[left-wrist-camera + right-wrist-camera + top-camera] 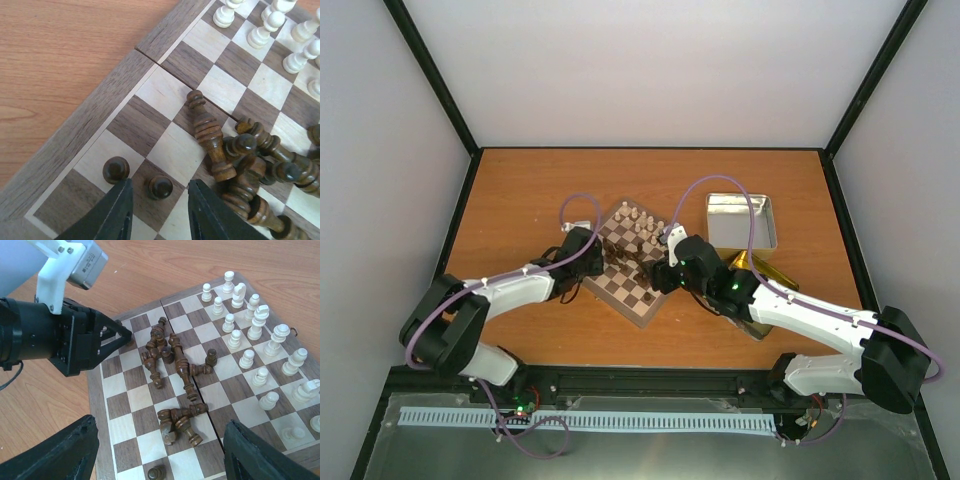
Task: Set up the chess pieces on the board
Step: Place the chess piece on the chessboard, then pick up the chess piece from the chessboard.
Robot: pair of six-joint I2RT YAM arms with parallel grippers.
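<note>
The board (620,303) lies turned like a diamond in the middle of the table. Cream chessmen (255,335) stand on its far side. Dark chess pieces (172,357) lie in a heap mid-board, and a smaller heap (181,422) lies nearer. My left gripper (159,212) is open low over the board's corner, its fingers either side of an upright dark pawn (160,187) without touching it. A second upright dark pawn (116,169) stands just outside the left finger (112,215). My right gripper (160,462) is wide open and empty above the smaller heap. Another dark pawn (156,472) stands below it.
An open rectangular metal tin (740,220) sits to the right of the board, with a gold lid (765,272) beside it under my right arm. The left gripper's black body (65,340) hangs over the board's left corner in the right wrist view. Black frame rails border the table.
</note>
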